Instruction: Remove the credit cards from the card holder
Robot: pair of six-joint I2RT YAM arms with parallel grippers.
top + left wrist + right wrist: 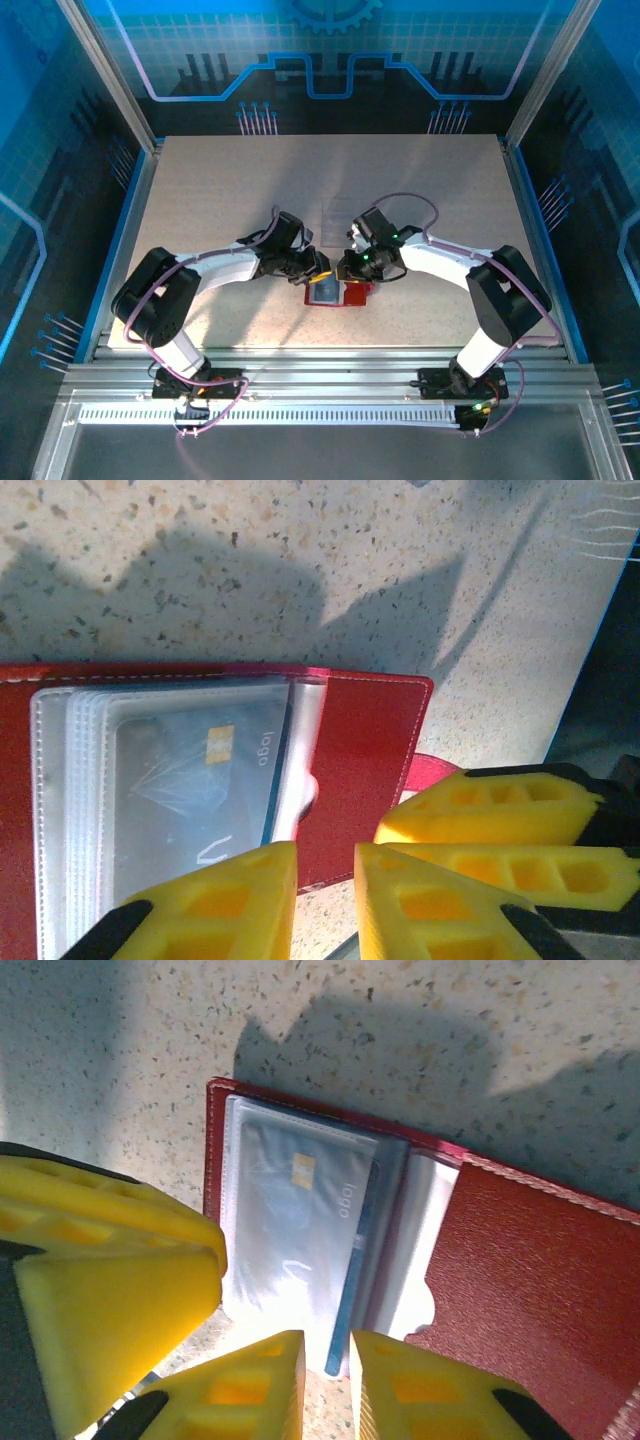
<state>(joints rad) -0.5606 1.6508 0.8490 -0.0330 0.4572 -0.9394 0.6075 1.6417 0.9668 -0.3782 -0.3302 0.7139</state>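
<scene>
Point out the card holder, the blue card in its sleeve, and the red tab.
card holder [365,740], left wrist view, red right flap.
blue card [190,790], left wrist view, face under sleeve.
red tab [432,772], left wrist view, exposed strip.

Bright warm light, dark soft-edged shadows across the speckled table [100,520], near foreground blurred.

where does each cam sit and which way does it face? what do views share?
Top external: fixed above and behind the bases, facing down over the table; both arms show, jaws meeting over the open card holder.
Left wrist: on the left wrist, facing down at the holder's sleeved blue card; own yellow fingers along the bottom.
Right wrist: on the right wrist, facing down at that card; own fingers along the bottom.
Shared: all three see the card holder; both wrist views the card.
</scene>
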